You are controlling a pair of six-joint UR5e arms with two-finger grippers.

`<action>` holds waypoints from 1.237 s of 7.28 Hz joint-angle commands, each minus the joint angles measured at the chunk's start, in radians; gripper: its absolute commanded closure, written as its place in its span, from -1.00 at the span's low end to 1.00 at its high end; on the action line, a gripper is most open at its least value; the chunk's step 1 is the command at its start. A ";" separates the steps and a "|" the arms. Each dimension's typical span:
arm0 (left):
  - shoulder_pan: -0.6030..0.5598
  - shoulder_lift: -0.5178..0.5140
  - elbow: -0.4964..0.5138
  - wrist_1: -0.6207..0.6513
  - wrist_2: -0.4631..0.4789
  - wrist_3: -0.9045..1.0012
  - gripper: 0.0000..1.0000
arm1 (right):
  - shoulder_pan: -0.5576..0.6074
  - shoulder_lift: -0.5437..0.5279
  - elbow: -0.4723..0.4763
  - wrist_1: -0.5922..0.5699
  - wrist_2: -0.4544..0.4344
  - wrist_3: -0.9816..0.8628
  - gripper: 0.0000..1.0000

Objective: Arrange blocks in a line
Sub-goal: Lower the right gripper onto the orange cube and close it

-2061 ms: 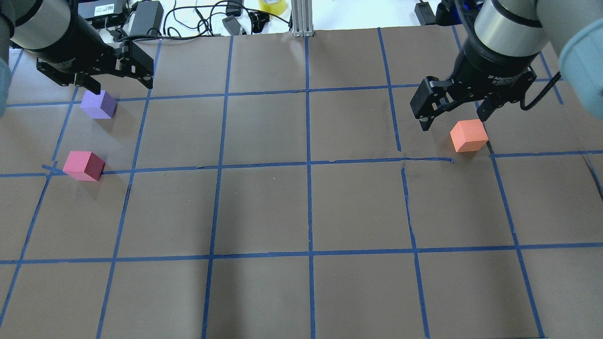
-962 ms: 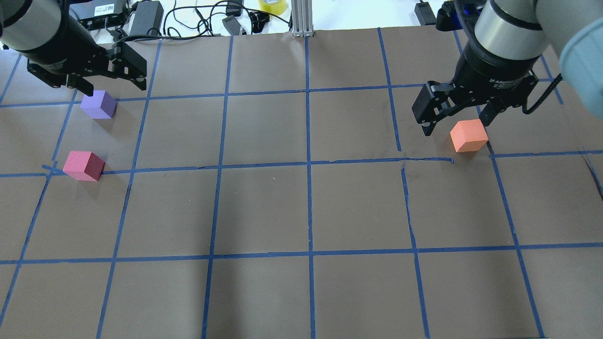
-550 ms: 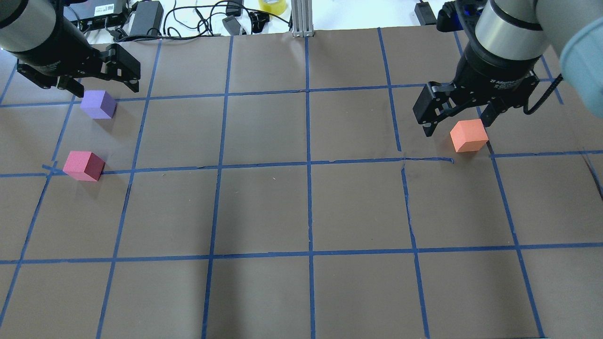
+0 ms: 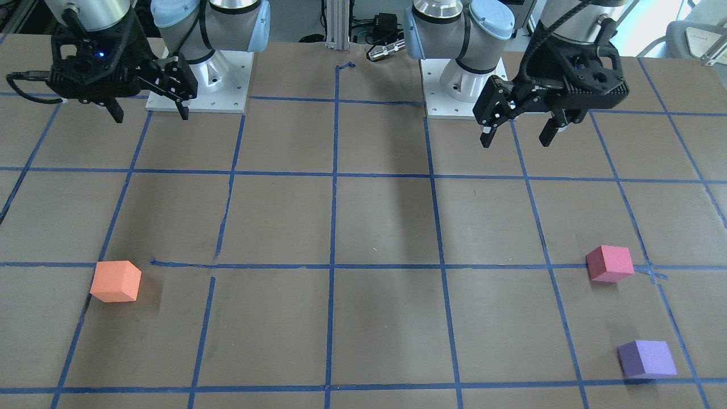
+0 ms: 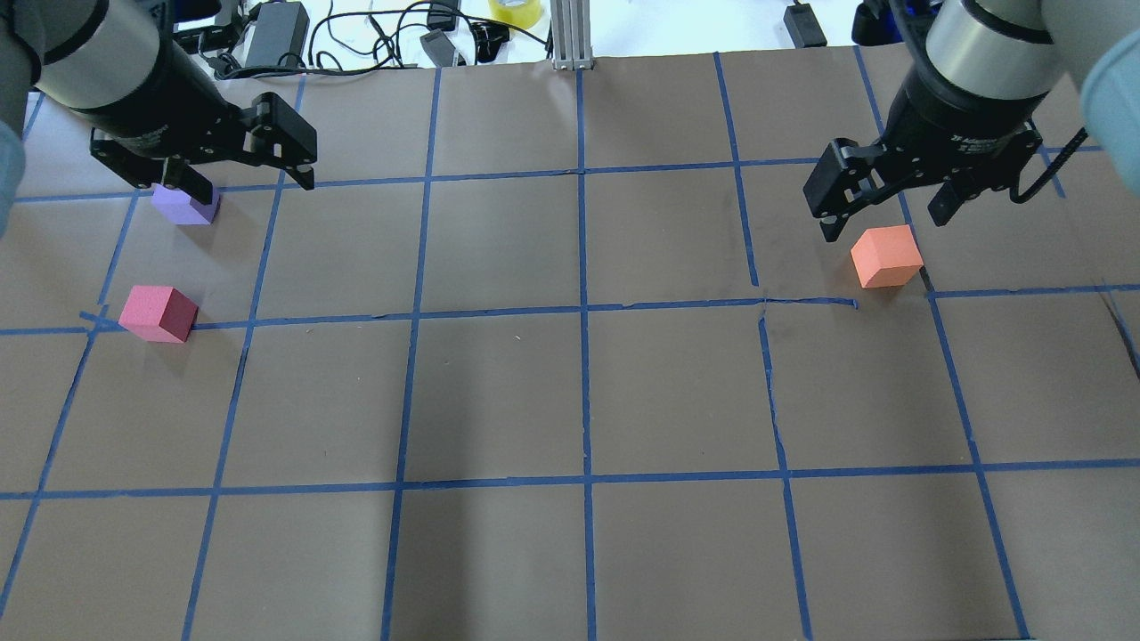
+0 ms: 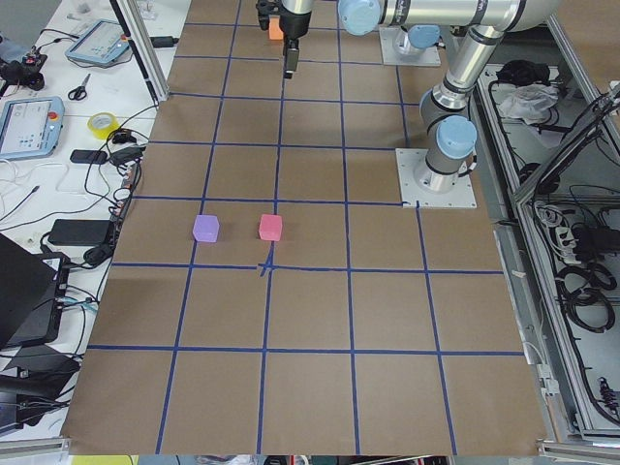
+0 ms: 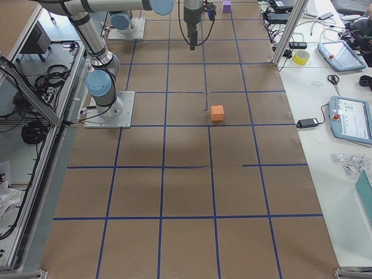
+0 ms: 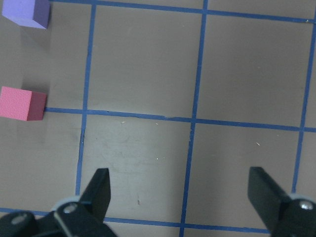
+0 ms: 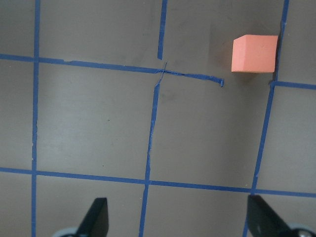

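The orange block (image 5: 885, 256) lies at the far right of the table; it also shows in the front view (image 4: 116, 281) and the right wrist view (image 9: 254, 53). The pinkish-red block (image 5: 158, 313) and the purple block (image 5: 184, 208) lie at the far left, apart; both show in the left wrist view, pinkish-red (image 8: 22, 103) and purple (image 8: 27, 12). My left gripper (image 5: 254, 185) is open and empty, raised above the table; one finger hides part of the purple block. My right gripper (image 5: 882, 221) is open and empty, raised above the table.
The brown table (image 5: 579, 392) carries a blue tape grid. Cables, power adapters and a yellow tape roll (image 5: 515, 11) lie past the far edge, beside an aluminium post (image 5: 570, 36). The arm bases (image 4: 199, 85) stand on the robot's side.
My left gripper has shifted right and now overlaps the purple block in the overhead view. My right gripper has shifted slightly right. Both stay open. The blocks have not moved.
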 commanded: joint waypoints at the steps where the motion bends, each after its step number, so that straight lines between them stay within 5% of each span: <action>1: -0.021 0.004 0.007 -0.038 -0.008 -0.018 -1.00 | -0.107 0.035 0.013 -0.043 0.005 -0.192 -1.00; 4: -0.018 -0.010 0.009 0.011 0.015 0.005 -1.00 | -0.230 0.226 0.028 -0.237 0.002 -0.255 -1.00; 6: -0.001 0.004 0.006 0.019 0.015 0.029 -1.00 | -0.232 0.361 0.030 -0.435 -0.001 -0.266 -1.00; 9: 0.000 0.006 0.003 0.025 0.003 0.032 -1.00 | -0.232 0.470 0.036 -0.562 0.002 -0.249 -1.00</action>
